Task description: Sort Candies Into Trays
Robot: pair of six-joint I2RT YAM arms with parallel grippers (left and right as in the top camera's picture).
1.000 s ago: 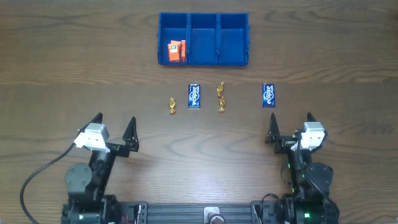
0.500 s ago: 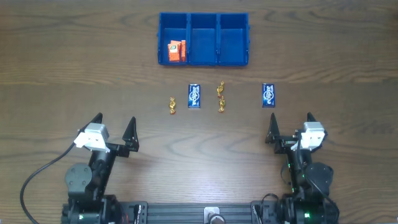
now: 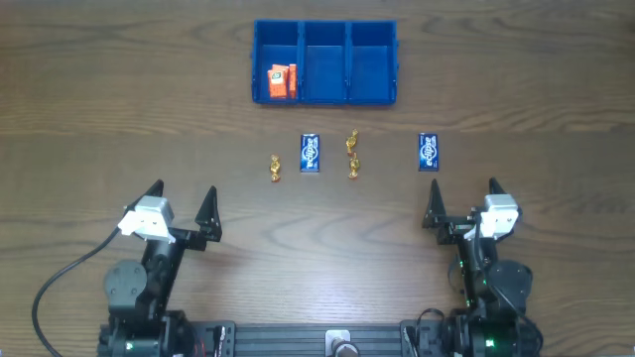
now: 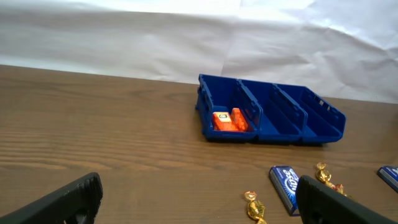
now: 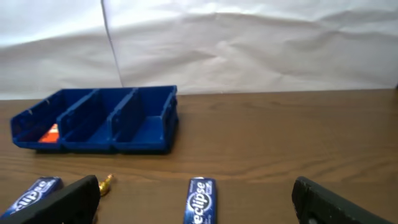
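A blue three-compartment tray (image 3: 325, 87) stands at the back centre; its left compartment holds orange candies (image 3: 282, 81), also seen as orange candies (image 4: 229, 121) from the left wrist. In front of it lie a gold candy (image 3: 276, 168), a blue packet (image 3: 311, 153), two gold candies (image 3: 352, 155) and a second blue packet (image 3: 429, 152). My left gripper (image 3: 183, 201) rests open near the front left, well short of the candies. My right gripper (image 3: 463, 202) stands open at the front right, just in front of the right blue packet (image 5: 200, 198).
The wooden table (image 3: 119, 109) stretches bare to both sides of the tray. A white backdrop (image 5: 249, 43) rises behind the table's far edge. The arm bases (image 3: 327, 337) sit along the front edge.
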